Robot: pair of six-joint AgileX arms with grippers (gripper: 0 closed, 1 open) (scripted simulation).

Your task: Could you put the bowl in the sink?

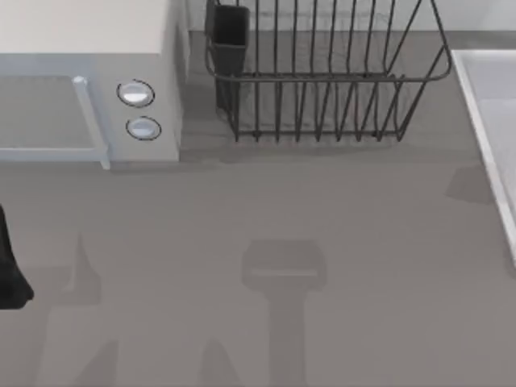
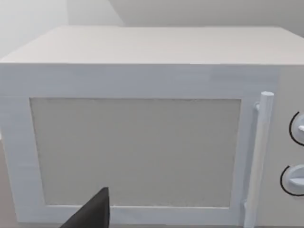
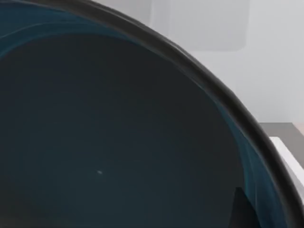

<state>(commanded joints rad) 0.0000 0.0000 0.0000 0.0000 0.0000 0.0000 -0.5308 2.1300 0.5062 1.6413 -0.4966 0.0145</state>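
Note:
The bowl [image 3: 118,142] sits very close to my right wrist camera, its dark teal-grey inside turned toward the lens under a dark rim with a blue band. One dark fingertip [image 3: 241,209] of my right gripper lies against the bowl's inside near the rim, so that gripper looks shut on the bowl, held up off the table. The sink [image 1: 488,105] is the pale basin with a raised rim at the table's right edge. A dark part of my left arm [image 1: 10,270] rests at the far left edge, facing the microwave.
A white microwave [image 1: 89,89] with a bar handle and two knobs stands at the back left, its door shut. A dark wire dish rack [image 1: 322,72] with a black cup holder stands at the back centre. Arm shadows fall across the grey tabletop [image 1: 266,210].

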